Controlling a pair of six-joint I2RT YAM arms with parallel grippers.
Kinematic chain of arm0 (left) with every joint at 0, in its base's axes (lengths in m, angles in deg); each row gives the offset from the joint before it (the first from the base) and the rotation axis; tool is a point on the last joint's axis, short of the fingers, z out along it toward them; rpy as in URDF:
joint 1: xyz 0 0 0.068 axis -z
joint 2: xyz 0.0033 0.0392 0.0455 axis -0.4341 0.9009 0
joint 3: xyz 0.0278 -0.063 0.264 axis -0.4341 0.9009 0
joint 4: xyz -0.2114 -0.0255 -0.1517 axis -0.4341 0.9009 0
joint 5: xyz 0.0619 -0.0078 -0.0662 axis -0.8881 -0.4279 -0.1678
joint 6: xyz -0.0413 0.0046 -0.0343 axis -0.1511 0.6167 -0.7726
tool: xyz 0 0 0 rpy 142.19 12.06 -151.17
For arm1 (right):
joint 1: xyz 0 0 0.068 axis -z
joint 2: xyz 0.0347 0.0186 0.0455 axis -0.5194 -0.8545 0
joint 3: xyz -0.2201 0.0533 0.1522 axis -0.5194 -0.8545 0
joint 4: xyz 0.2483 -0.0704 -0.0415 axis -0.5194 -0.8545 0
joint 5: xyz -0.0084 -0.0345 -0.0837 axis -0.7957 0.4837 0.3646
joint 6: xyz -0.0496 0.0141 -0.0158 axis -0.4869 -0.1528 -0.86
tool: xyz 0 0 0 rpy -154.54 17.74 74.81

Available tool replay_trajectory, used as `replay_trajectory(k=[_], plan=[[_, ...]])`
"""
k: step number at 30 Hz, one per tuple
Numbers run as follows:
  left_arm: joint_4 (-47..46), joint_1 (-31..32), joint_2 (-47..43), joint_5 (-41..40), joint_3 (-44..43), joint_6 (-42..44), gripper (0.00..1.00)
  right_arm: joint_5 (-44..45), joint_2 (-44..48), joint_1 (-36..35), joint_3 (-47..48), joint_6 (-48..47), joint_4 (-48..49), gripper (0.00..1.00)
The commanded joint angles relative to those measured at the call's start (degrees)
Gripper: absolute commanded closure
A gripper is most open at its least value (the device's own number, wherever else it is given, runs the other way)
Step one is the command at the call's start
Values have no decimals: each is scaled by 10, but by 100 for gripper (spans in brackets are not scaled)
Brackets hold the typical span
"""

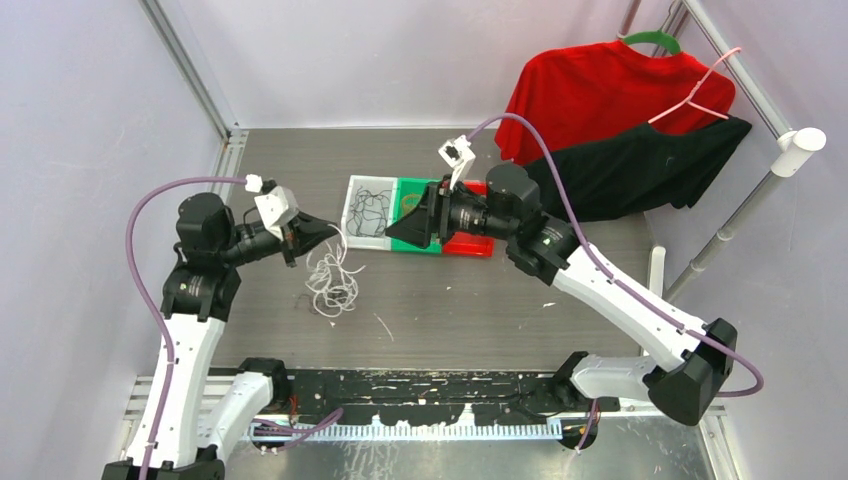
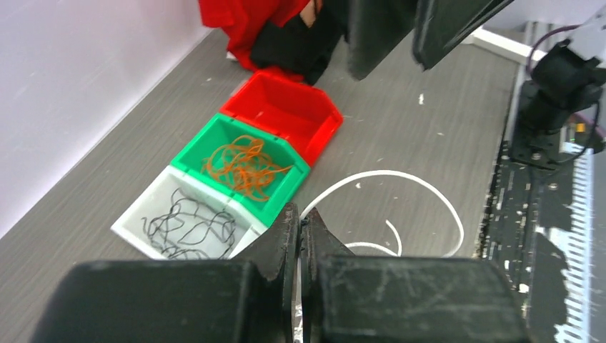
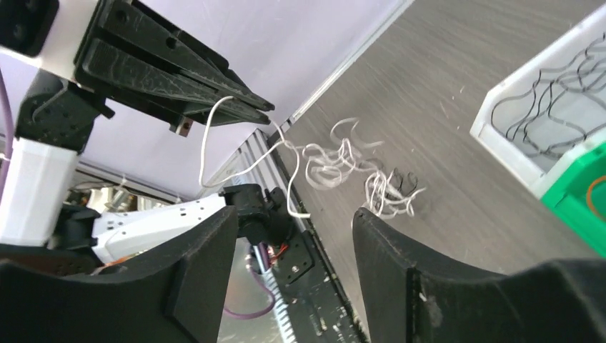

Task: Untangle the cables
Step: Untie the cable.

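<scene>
The left gripper [image 3: 266, 107], pinched shut on one thin white cord [image 3: 205, 146], holds it above the tangled white heap [image 1: 332, 282] (a thin black cord still caught in it), while beside the parted, empty right gripper [image 3: 293, 214] thin black cords [image 2: 187, 225] and thin orange cords [image 2: 246, 168] lie binned apart.

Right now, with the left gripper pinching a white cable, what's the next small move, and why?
Probably lift the left gripper a little: it is shut on one white cable that trails down into the white pile, so that strand isn't free yet.

Bright even light from above, faint soft shadows on the table [image 1: 450, 310], wall [image 1: 380, 50] slightly washed out, close-up fingers [image 2: 179, 300] blurred.
</scene>
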Motion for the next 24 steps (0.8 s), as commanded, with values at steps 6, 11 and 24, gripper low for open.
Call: replay_trajectory(k=[6, 11, 24], plan=[[-46, -1, 21, 83, -63, -95, 100, 40, -25, -64, -91, -102, 221, 28], [-47, 3, 30, 126, -91, -144, 100, 38, -76, -83, -63, -88, 270, 28], [-62, 6, 31, 142, -113, -179, 100, 87, -149, -143, -51, -84, 345, 24]])
